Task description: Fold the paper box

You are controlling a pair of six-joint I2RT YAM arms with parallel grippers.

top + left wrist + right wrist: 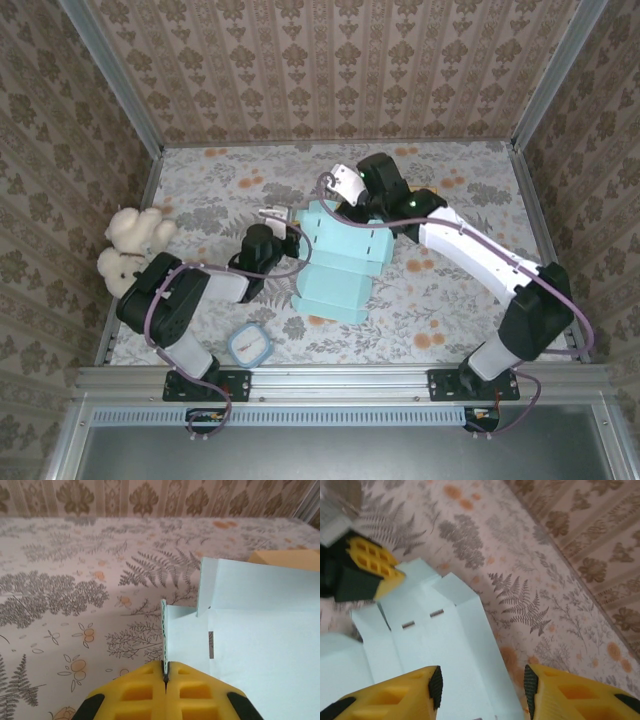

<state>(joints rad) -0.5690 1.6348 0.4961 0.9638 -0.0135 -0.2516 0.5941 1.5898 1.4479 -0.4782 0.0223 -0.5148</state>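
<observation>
Left gripper [165,676] pinches a flap edge of the pale blue paper box [260,630].
Right gripper [482,687] half-open above it; open floral tabletop [75,580] fills the frame's upper left.

Right gripper [482,690] jaws stand apart above the pale blue paper box [435,645] (two slots visible). Left gripper [382,569] contacts a corner flap at upper left. Floral table [530,595] lies beneath.

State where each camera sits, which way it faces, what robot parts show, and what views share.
Top external: above and behind the bases, looking down on the table; both arms flank the paper box.
Left wrist: on the left arm, facing the far wall; left gripper shut on a box flap.
Right wrist: on the right arm, tilted down at the box; right gripper open.
Shared: box in all; left gripper in both wrist views.
</observation>
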